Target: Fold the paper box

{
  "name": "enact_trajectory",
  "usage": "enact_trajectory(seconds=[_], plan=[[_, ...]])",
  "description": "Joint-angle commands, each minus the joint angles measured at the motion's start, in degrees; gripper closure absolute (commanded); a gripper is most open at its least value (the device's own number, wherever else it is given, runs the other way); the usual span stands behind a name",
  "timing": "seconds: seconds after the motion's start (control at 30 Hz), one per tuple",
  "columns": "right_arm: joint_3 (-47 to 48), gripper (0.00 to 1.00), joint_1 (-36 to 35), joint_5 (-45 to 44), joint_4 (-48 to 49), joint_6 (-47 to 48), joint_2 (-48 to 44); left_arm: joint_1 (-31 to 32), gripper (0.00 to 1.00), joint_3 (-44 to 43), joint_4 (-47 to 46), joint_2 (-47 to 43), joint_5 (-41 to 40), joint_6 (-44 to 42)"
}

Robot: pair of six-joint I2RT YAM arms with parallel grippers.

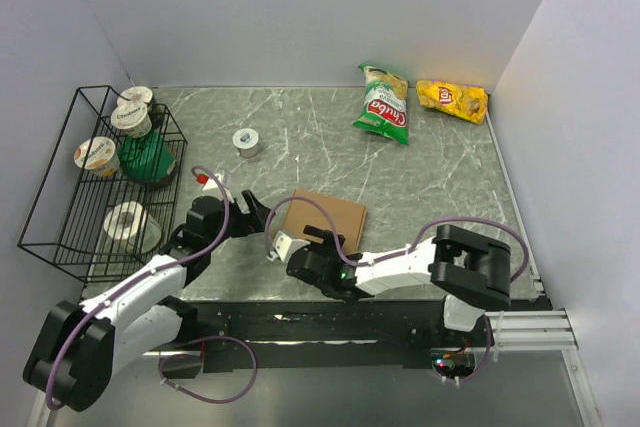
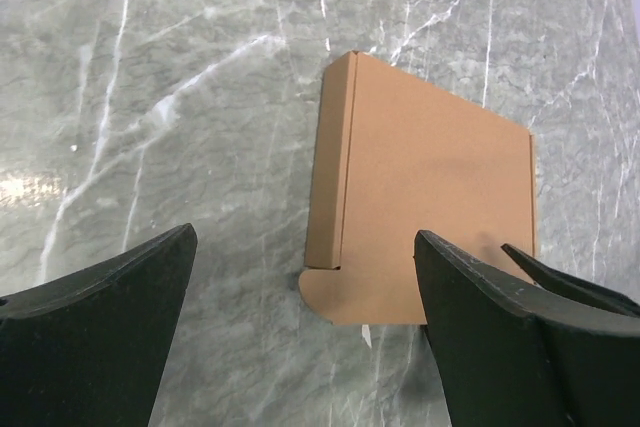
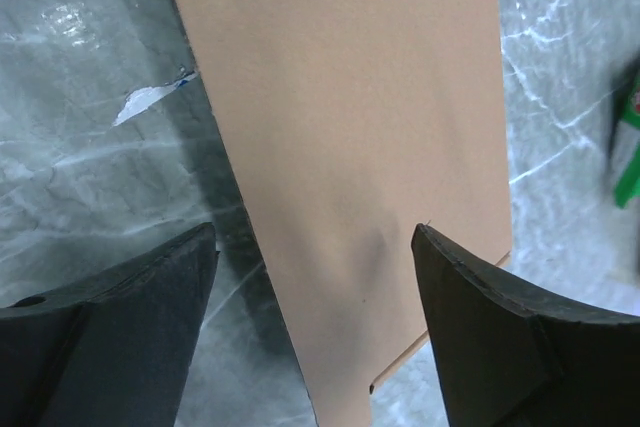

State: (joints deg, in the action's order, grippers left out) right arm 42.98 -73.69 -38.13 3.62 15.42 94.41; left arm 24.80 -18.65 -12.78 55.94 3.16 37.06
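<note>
Lying flat on the grey marble bench (image 1: pixel 440 177), toward its near middle and just ahead of both arms: paper box (image 1: pixel 328 219), a narrow strip creased along one side, a rounded tab at one corner.

Left arm: stretches low and forward-right from its base, elbow bent. Sets left gripper (image 1: pixel 256 211) just beside the box's left edge, fingers (image 2: pixel 110 327) spread wide and gripping nothing.

Right arm: doubles back leftward along the bench's near edge, forearm low. Holds right gripper (image 1: pixel 290 247) at the box's near edge, fingers (image 3: pixel 500 327) wide apart over the brown top, clasping nothing.
</note>
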Motion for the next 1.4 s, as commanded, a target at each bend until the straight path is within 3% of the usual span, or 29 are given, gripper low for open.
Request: enact_trajectory(seconds=[0.0, 0.17, 0.4, 0.43, 0.7, 1.13, 1.37], plan=[[2.5, 0.18, -1.3, -7.0, 2.5, 3.7, 3.4, -1.0, 0.04, -1.3, 2.2, -1.8, 0.4, -0.8], [1.0, 0.34, -1.7, -12.5, 5.2, 5.8, 4.9, -1.4, 0.04, -3.1, 4.2, -3.6, 0.7, -1.5], [-0.1, 0.57, -2.0, -12.3, 5.5, 9.6, 0.9, -1.9, 0.04, -5.5, 6.5, -6.0, 1.0, -2.3], [0.2, 0.63, -2.1, -12.1, 4.4, 9.8, 0.3, -2.0, 0.04, -6.0, 6.7, -6.3, 1.1, -2.3], [5.8, 0.82, -1.7, -5.3, -11.4, 5.9, -7.6, -2.6, 0.04, -8.4, 8.3, -8.4, 2.3, -2.4], [23.5, 0.84, 8.0, 22.3, -39.2, 1.2, -15.9, -3.8, 0.04, -13.2, 10.8, -13.1, 4.4, -1.7], [28.9, 0.83, 16.1, 33.4, -44.4, 3.4, -12.6, -4.1, 0.04, -13.7, 10.7, -13.8, 5.3, -1.2]])
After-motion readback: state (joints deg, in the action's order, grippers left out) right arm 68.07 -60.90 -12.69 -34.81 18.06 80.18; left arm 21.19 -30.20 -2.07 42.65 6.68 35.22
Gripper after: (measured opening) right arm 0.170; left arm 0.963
